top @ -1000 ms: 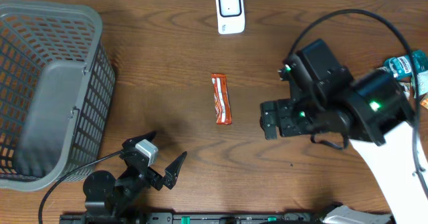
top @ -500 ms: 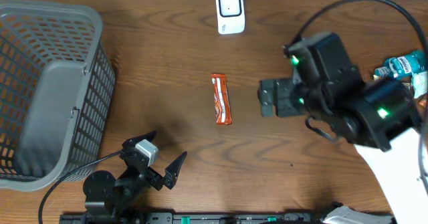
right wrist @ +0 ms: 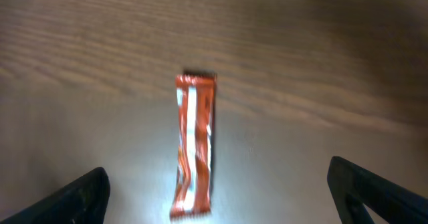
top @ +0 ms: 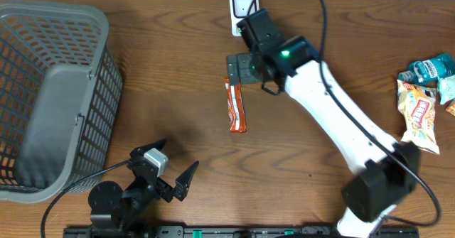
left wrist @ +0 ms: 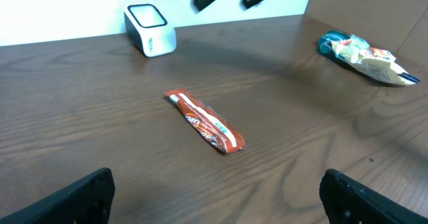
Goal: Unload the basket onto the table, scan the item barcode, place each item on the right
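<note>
Snack bar (right wrist: 194,147) lies well below wide-spread right fingers (right wrist: 70,197), untouched; left fingers (left wrist: 67,200) wide too, well away.

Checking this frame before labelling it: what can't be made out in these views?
- Snack bar: no barcode shows in any view. Its print is blurred in the right wrist view and too small overhead.
- Scanner: in the overhead view, the right arm covers its lower part.
- Snack packets: the overhead view's right edge cuts them off, and their labels are too small to read.

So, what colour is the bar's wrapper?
Orange-red bar with a white band lengthwise; clearest in the left wrist view.
</note>
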Robot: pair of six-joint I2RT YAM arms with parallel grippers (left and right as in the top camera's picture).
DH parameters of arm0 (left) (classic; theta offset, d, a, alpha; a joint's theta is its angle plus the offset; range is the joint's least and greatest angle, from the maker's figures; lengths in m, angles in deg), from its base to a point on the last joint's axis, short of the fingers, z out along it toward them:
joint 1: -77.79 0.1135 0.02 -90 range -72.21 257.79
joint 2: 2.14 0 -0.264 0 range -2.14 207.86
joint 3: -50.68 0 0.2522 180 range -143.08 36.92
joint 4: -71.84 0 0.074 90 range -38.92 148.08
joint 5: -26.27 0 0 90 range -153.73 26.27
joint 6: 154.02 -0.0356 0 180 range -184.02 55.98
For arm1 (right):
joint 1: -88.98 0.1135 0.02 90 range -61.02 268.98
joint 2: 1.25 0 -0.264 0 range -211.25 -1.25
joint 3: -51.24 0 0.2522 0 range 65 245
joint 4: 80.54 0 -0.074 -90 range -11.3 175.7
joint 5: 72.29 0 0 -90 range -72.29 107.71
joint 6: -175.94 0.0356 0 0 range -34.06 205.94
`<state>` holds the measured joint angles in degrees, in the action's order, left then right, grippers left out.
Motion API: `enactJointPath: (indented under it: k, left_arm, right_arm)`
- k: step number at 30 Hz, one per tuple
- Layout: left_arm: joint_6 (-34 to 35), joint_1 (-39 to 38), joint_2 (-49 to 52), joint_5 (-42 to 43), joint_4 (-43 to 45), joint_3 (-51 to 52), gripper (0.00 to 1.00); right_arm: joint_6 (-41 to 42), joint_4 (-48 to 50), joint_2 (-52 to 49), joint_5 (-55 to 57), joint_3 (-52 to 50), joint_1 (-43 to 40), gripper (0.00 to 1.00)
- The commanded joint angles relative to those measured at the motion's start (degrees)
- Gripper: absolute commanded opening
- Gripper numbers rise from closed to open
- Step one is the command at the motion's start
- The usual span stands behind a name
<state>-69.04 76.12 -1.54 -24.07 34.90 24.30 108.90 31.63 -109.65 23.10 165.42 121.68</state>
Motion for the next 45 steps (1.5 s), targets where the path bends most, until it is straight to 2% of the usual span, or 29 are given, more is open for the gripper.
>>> enactJointPath:
  k: [1, 6, 8, 12, 15, 18, 22, 25, 26, 27, 30, 33, 37, 45]
  left_arm:
    - [-1.0, -0.2, -0.3, 0.0, 0.0, 0.0, 0.98]
    - [-1.0, -0.2, -0.3, 0.0, 0.0, 0.0, 0.98]
    - [-1.0, -0.2, -0.3, 0.0, 0.0, 0.0, 0.98]
    - [-1.0, -0.2, -0.3, 0.0, 0.0, 0.0, 0.98]
    - [-1.0, -0.2, -0.3, 0.0, 0.0, 0.0, 0.98]
    - [-1.0, -0.2, -0.3, 0.0, 0.0, 0.0, 0.98]
    - [-1.0, -0.2, -0.3, 0.0, 0.0, 0.0, 0.98]
    - [-1.0, -0.2, -0.3, 0.0, 0.0, 0.0, 0.98]
    - [-1.0, -0.2, -0.3, 0.0, 0.0, 0.0, 0.98]
    - [-1.0, -0.2, -0.3, 0.0, 0.0, 0.0, 0.98]
    - [-1.0, -0.2, -0.3, 0.0, 0.0, 0.0, 0.98]
    - [-1.0, -0.2, -0.3, 0.0, 0.0, 0.0, 0.98]
    - [-1.0, -0.2, -0.3, 0.0, 0.0, 0.0, 0.98]
    - [-1.0, -0.2, -0.3, 0.0, 0.0, 0.0, 0.98]
  right_arm:
    - [-1.2, 3.4, -5.7, 0.3, 0.0, 0.0, 0.99]
    - [-1.1, 8.0, -12.0, 0.3, 0.0, 2.0, 0.92]
    - [-1.1, 9.7, -13.5, 1.8, 0.0, 3.4, 0.92]
    - [-0.7, 12.2, -16.4, 8.9, 0.0, 6.6, 0.9]
    - [0.5, 12.5, -19.1, 16.3, 0.0, 8.6, 0.81]
    - [3.7, 11.8, -21.7, 21.5, 0.0, 9.7, 0.78]
    - [9.3, 9.8, -24.0, 21.1, 0.0, 9.8, 0.76]
    - [10.3, 9.6, -25.0, 17.2, 0.0, 9.3, 0.73]
    - [10.3, 9.7, -25.4, 15.8, 0.0, 9.2, 0.71]
    - [10.5, 9.8, -25.8, 14.4, 0.0, 9.2, 0.64]
    - [13.2, 9.6, -27.4, 13.6, 0.0, 9.2, 0.2]
    - [15.2, 9.9, -29.3, 13.5, 0.0, 9.3, 0.01]
    - [16.0, 10.5, -32.0, 11.2, 0.0, 9.2, 0.01]
    - [9.7, 12.3, -30.8, -9.9, 0.1, 5.8, 0.01]
